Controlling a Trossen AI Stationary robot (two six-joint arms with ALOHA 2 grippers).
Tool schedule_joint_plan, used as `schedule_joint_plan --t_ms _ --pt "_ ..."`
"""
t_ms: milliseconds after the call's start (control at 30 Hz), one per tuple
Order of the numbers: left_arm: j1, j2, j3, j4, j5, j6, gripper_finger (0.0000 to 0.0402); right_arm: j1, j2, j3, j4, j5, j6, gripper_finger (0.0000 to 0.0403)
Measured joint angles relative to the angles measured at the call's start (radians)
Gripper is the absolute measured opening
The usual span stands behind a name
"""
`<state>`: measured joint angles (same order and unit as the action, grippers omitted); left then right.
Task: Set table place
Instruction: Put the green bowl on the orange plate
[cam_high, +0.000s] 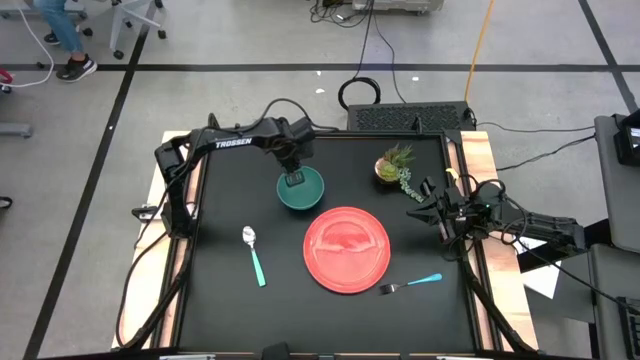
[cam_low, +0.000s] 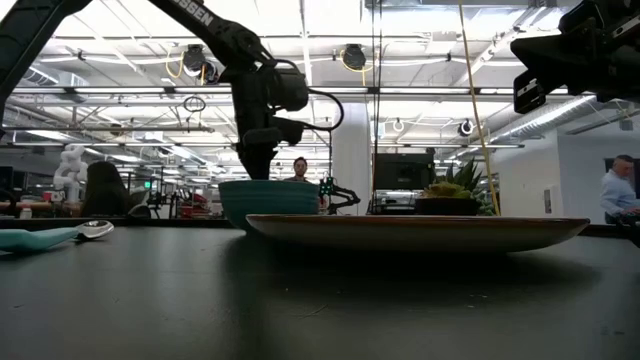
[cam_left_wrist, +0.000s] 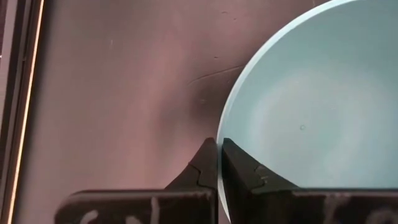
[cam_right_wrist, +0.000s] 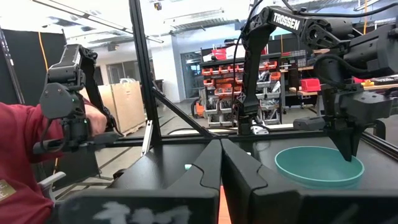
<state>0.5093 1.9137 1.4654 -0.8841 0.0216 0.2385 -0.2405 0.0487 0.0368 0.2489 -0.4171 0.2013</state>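
The teal bowl (cam_high: 303, 192) stands on the black table (cam_high: 220, 300), just beyond the red plate (cam_high: 346, 248). My left gripper (cam_high: 293, 180) points down over the bowl's far-left rim and is shut on it. A spoon with a teal handle (cam_high: 254, 255) lies left of the plate. A fork with a teal handle (cam_high: 410, 284) lies at the plate's near right. My right gripper (cam_high: 425, 198) waits at the table's right edge, shut on nothing (cam_right_wrist: 221, 149). My left gripper pinches the bowl's rim (cam_left_wrist: 219, 132) on its far-left side. One finger (cam_left_wrist: 239, 163) is inside the bowl and the other (cam_left_wrist: 200, 167) outside. The fingers come from above, pointing down. The bowl sits upright with its base on the table (cam_low: 268, 205).
A small potted green plant (cam_high: 395, 165) stands at the far right of the table, close to my right arm. Bare black tabletop lies to the left of the spoon and along the near edge. A person's red sleeve (cam_right_wrist: 25, 162) shows beyond the table.
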Motion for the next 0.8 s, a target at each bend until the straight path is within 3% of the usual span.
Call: schedule_joint_plan --t_ms 233,800 --pt "-0.008 -0.001 0.012 -0.047 -0.011 0.003 0.0004 0.0 0.0 0.0 0.0 0.0 -0.001 0.0" --pt "-0.038 -0.001 0.207 -0.197 -0.025 0.003 0.0004 0.0 0.0 0.0 0.0 0.0 0.0 0.0"
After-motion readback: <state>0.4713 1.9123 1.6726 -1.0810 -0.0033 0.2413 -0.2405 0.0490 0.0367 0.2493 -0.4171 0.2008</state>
